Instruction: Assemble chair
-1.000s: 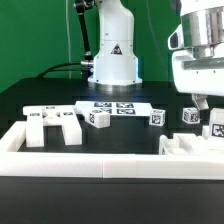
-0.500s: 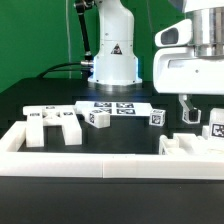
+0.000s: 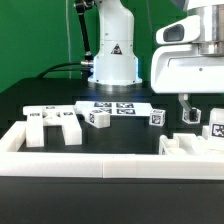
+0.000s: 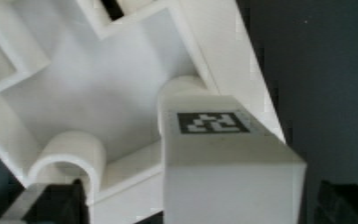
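At the exterior view's right edge of the counter (image 3: 40,100), the end effector (image 3: 203,110) hangs low over a tagged post (image 3: 215,125), its jaws apart. The wrist view shows that post (image 4: 220,150) between the fingers, lying against a wide forked part (image 4: 105,90). I cannot tell whether either finger touches it, and nothing looks lifted. The chair (image 3: 52,124) is barely begun as far as I can see: it lies mostly in loose pieces spread across the counter, inside the rail (image 3: 100,162). A blocky slab sits toward the exterior view's left. Three small tagged blocks lie apart from one another near the marker board (image 3: 115,106): one (image 3: 97,118) in front of it, a second (image 3: 157,117) just off its end, and a third (image 3: 190,117) further toward the exterior view's right. No two pieces are clearly fully joined. The post and the forked part are being screwed together, but how far the post is in is not clear. By my judgement the work is past the first pick, with the post being screwed into the forked part. Every other joint is left to make: posts into the seat, then the back pieces. The post's closeness to the forked part may make a clean grip awkward.
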